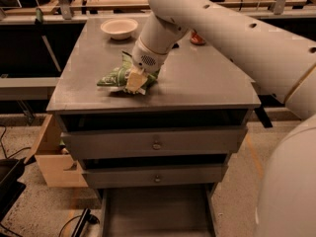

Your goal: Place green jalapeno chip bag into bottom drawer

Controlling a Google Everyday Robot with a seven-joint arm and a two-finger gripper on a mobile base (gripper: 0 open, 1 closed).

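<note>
The green jalapeno chip bag [114, 76] lies on the grey cabinet top [197, 83], near its front left. My gripper [135, 82] comes down from the upper right and sits on the bag's right end, covering part of it. The bag still rests on the surface. The bottom drawer [157, 214] is pulled out below the cabinet, a wide shallow tray with a dark inside. The two upper drawers [155, 143] with round knobs are pushed in.
A white bowl [119, 27] stands at the back left of the cabinet top. A small red thing [197, 38] shows behind my arm. A wooden box [54, 157] sits on the floor at the left. A dark object [10, 181] is at the far left.
</note>
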